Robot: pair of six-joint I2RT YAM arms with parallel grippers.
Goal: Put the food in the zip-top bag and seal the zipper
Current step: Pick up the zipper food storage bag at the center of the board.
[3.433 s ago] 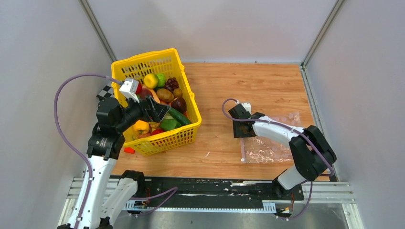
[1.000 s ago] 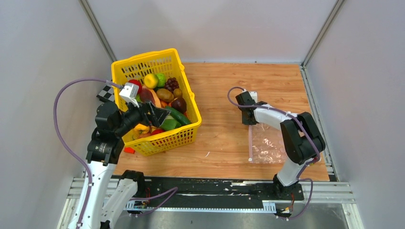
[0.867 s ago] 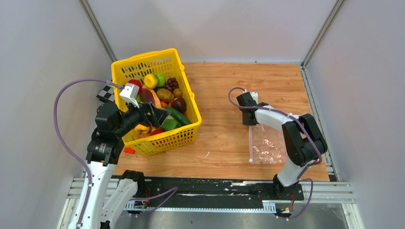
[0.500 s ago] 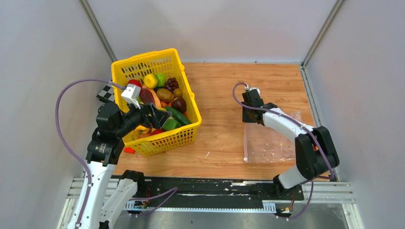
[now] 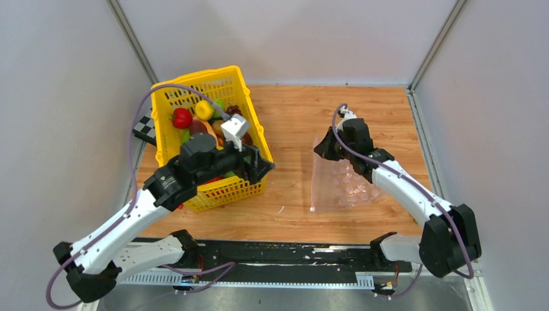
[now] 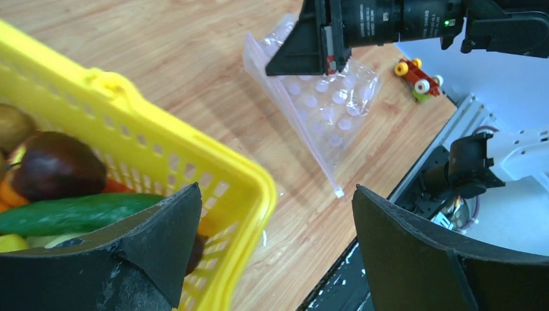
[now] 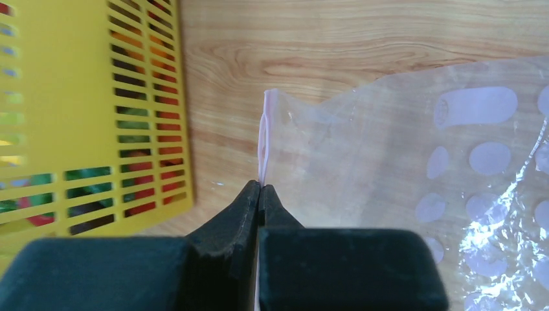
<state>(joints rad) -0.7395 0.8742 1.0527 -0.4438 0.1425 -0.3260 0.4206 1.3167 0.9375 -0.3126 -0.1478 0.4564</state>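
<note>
The basket [image 5: 194, 76] stands at the left of the table [image 5: 291, 110]; all the food [image 5: 182, 118] that shows lies inside it. The left gripper [image 5: 261, 165] hangs over the near right corner of the basket, its jaws spread wide, with nothing between them; a cucumber [image 6: 71, 214] lies in the basket just beside its left finger. To the right, well apart from the basket, the bag [image 5: 346, 184] is lifted by one corner, its lower part touching the table; the zipper [image 5: 313, 181] runs down its left edge. The right gripper [image 7: 259, 188] is closed tight on the top end of the zipper.
</note>
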